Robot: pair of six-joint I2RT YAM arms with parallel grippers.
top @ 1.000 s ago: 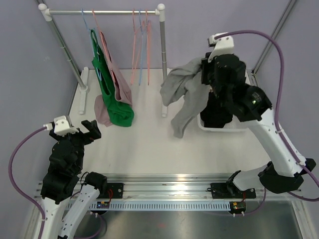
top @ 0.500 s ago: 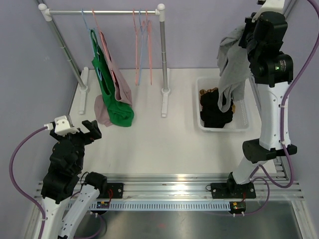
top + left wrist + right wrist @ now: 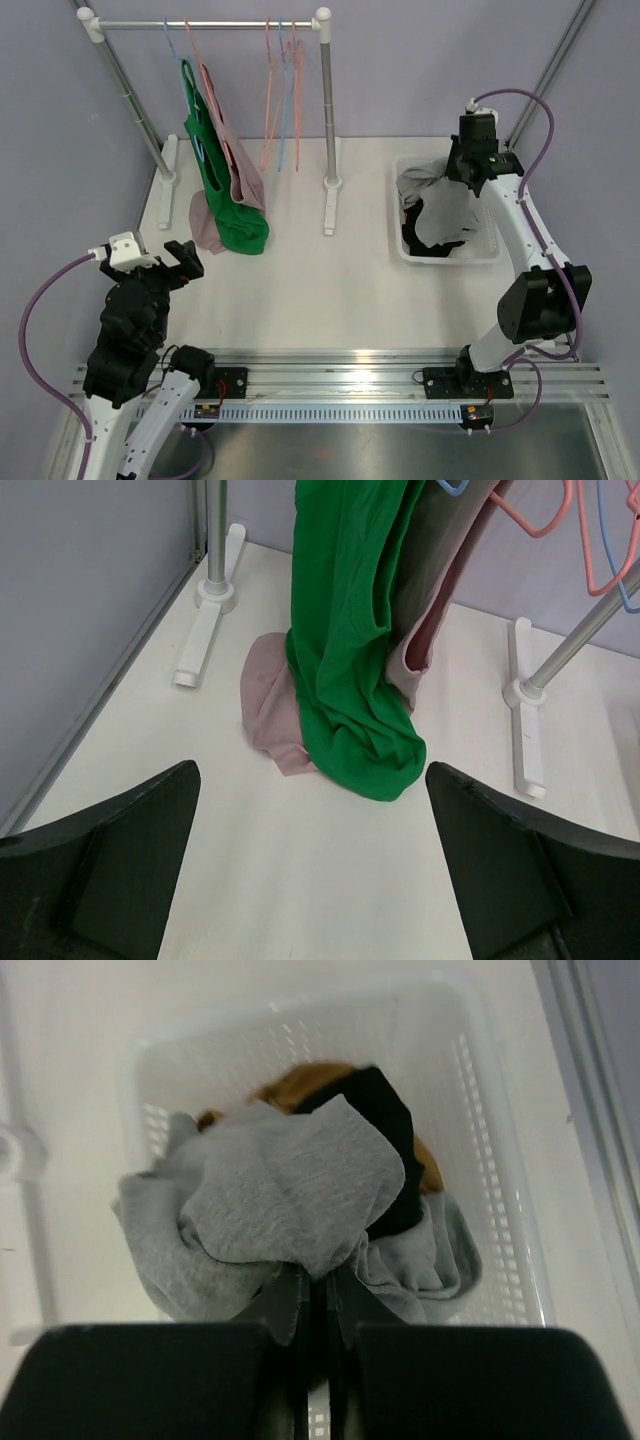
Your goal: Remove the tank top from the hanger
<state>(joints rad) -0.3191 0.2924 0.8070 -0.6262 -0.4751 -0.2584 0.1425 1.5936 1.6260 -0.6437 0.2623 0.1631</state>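
The grey tank top [image 3: 428, 203] [image 3: 285, 1195] lies bunched in the white basket [image 3: 402, 256] [image 3: 478, 1050], on top of black and orange clothes. My right gripper [image 3: 452, 188] [image 3: 325, 1278] is lowered over the basket and shut on a fold of the grey cloth. Bare pink and blue hangers [image 3: 282, 95] hang from the rack rail [image 3: 205, 24]. At the near left my left gripper [image 3: 180, 262] [image 3: 310, 780] stands open above the table, empty, facing the hanging clothes.
A green garment [image 3: 225, 200] [image 3: 350, 670] and a pink one [image 3: 243, 170] [image 3: 265, 715] hang on hangers at the rail's left, their hems pooled on the table. The rack's right foot stands between the clothes and the basket.
The right arm swung the grey tank top from beside the rack up high over the basket, then came down towards it. The left arm has not moved.
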